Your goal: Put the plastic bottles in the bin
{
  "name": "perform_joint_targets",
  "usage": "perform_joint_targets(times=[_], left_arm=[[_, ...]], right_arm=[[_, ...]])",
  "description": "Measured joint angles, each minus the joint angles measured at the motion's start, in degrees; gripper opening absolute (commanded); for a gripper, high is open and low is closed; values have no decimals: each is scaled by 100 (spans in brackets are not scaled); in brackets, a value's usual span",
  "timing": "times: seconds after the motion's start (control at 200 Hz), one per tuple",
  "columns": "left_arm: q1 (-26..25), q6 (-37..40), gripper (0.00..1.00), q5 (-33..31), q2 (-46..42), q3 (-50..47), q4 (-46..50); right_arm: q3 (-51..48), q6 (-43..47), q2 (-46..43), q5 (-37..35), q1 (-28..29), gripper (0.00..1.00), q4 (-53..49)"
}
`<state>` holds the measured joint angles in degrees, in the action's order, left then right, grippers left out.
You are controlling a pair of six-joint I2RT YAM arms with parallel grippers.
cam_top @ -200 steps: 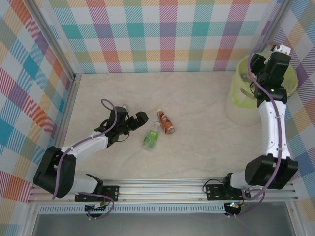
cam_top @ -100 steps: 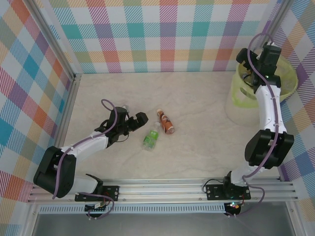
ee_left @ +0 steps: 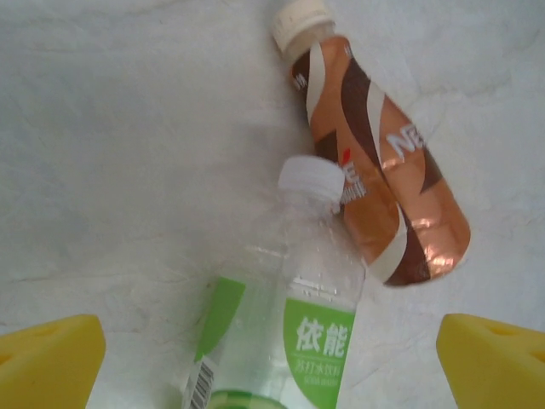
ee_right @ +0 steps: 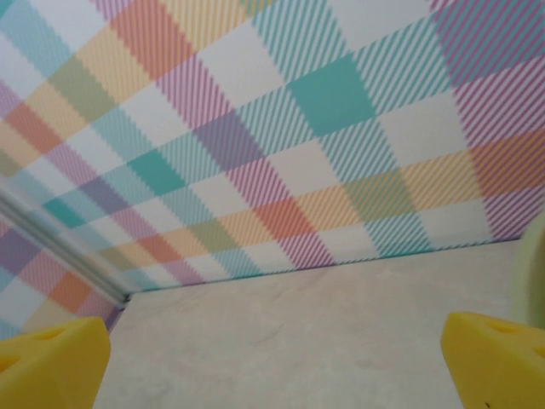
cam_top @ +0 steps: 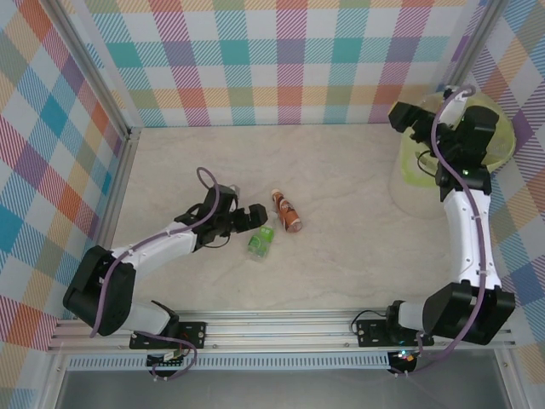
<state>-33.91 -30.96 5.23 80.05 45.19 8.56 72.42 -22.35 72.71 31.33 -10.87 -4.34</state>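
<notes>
Two plastic bottles (ee_left: 317, 328) before left tool (cam_top: 251, 220) (open).

A robot test booth in a lab: plaid-patterned walls (cam_top: 289, 60) enclose a pale stone-look table (cam_top: 358, 256), with a metal rail (cam_top: 289, 328) along its near edge.

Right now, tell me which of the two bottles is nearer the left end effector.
The clear green-labelled bottle, right ahead of the left end effector; the brown bottle lies beyond it.
</notes>
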Motion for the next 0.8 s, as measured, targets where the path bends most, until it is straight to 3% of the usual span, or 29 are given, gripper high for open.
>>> perform_joint_targets(times=[0.21, 0.515, 0.8], left_arm=[[-778, 457, 100, -693, -118, 2, 769], [-1423, 688, 100, -1458, -15, -205, 719], [-1587, 1235, 81, -1893, 546, -354, 361]], right_arm=[[-621, -74, -264, 522, 269, 100, 144], [-1130, -737, -487, 706, 691, 100, 590], [-1244, -1027, -452, 664, 809, 100, 645]])
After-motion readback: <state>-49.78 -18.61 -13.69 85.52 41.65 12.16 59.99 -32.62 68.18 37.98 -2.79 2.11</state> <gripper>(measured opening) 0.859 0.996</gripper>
